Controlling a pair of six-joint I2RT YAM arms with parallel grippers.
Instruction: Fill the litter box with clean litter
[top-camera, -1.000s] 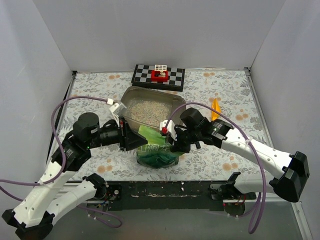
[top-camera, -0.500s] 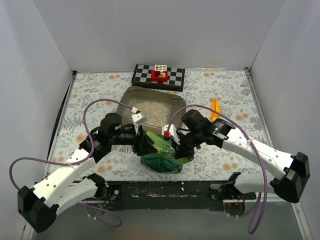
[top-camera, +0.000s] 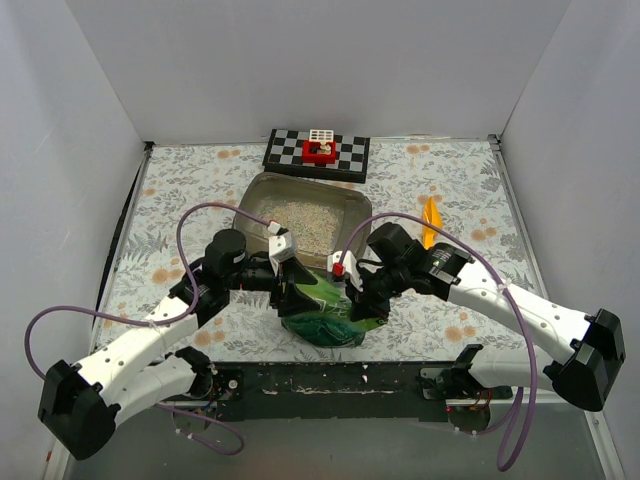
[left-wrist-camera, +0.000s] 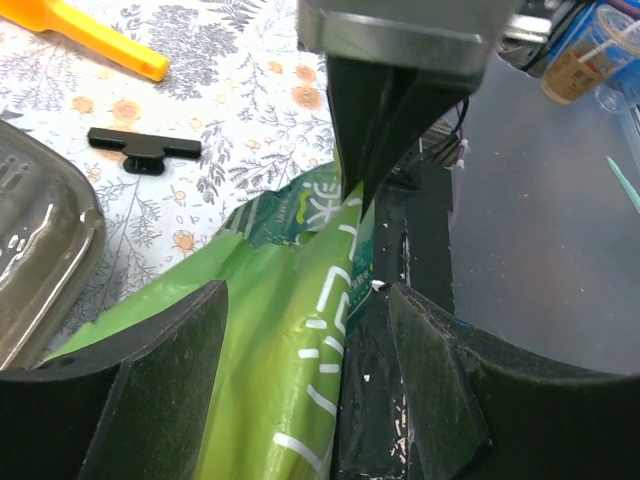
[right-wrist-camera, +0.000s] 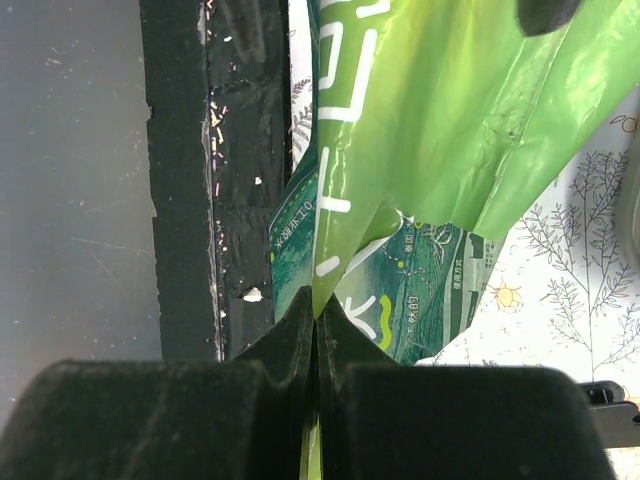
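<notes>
Floral table (top-camera: 450, 180), green bag (top-camera: 322, 310) before litter box (top-camera: 255, 190), right tool (right-wrist-camera: 316, 310) pinching bag, left tool (left-wrist-camera: 305, 300) wide astride it

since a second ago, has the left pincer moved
Yes. The left pincer moved right and toward the near edge, from the litter box's near left corner to the green bag.

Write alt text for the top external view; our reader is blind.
The right gripper pinches a crinkly glossy green bag near the front; the left gripper stands open around it. Behind them, a shallow grey-brown plastic tray holds pale beige granules.
</notes>
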